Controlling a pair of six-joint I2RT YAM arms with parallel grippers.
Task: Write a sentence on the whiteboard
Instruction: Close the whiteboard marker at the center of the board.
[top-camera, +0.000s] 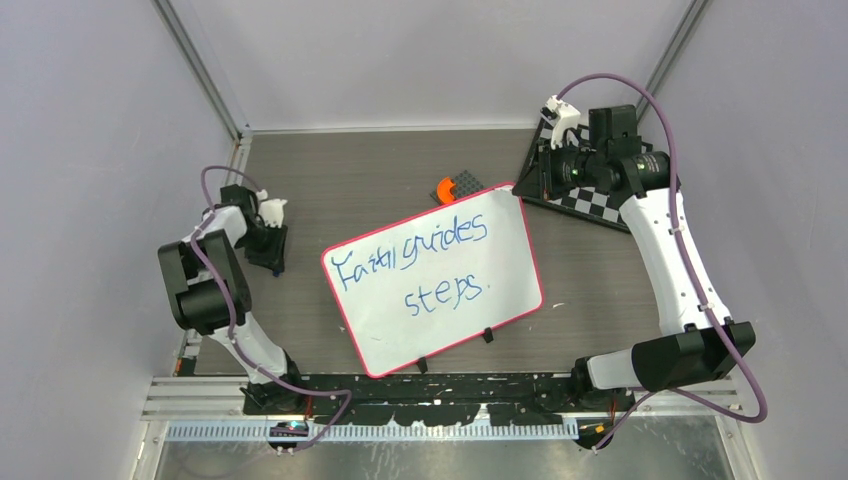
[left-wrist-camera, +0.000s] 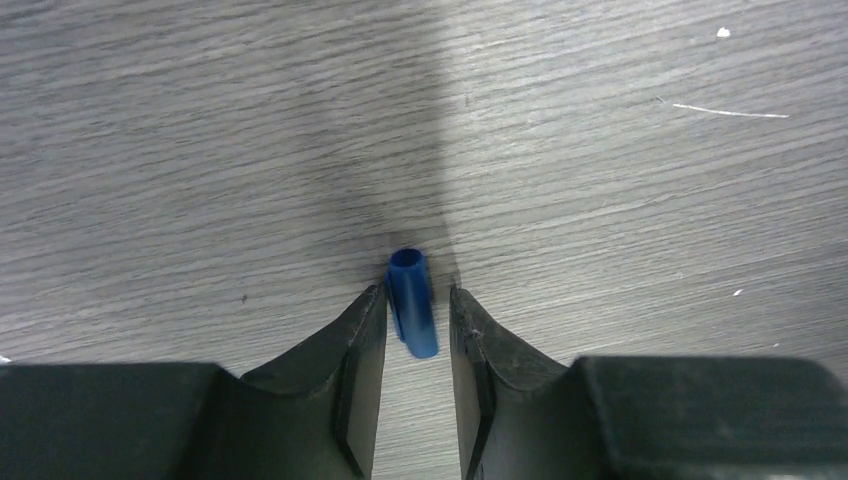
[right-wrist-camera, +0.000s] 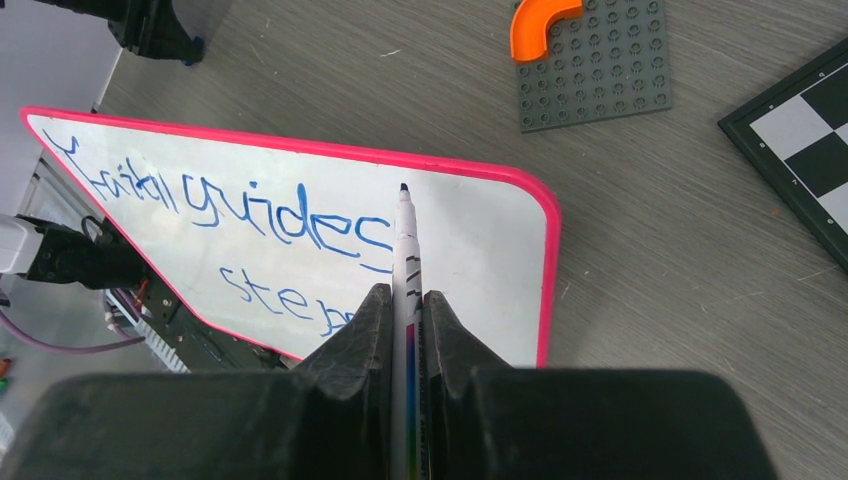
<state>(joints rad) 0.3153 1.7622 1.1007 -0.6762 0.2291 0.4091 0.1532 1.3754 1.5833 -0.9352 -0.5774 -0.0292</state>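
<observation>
The whiteboard (top-camera: 500, 290) lies tilted mid-table, pink-rimmed; it also shows in the right wrist view (right-wrist-camera: 480, 230). The sentence (top-camera: 420, 250) is blue handwriting in two lines, about "Faith guides steps." (right-wrist-camera: 280, 215). My right gripper (right-wrist-camera: 407, 292) is shut on a white marker (right-wrist-camera: 407, 250), its uncapped tip over the board's far right corner, after "guides". From above, this gripper (top-camera: 535, 185) is at that corner. My left gripper (left-wrist-camera: 418, 292), at the table's left (top-camera: 268, 245), points down with its fingertips closing around a blue marker cap (left-wrist-camera: 412, 300).
A black-and-white chessboard (top-camera: 590, 205) lies at the back right, under the right arm (right-wrist-camera: 800, 150). A grey studded baseplate (right-wrist-camera: 590, 70) with an orange curved piece (top-camera: 447, 187) sits behind the whiteboard. Black clips (top-camera: 487, 335) lie by its near edge.
</observation>
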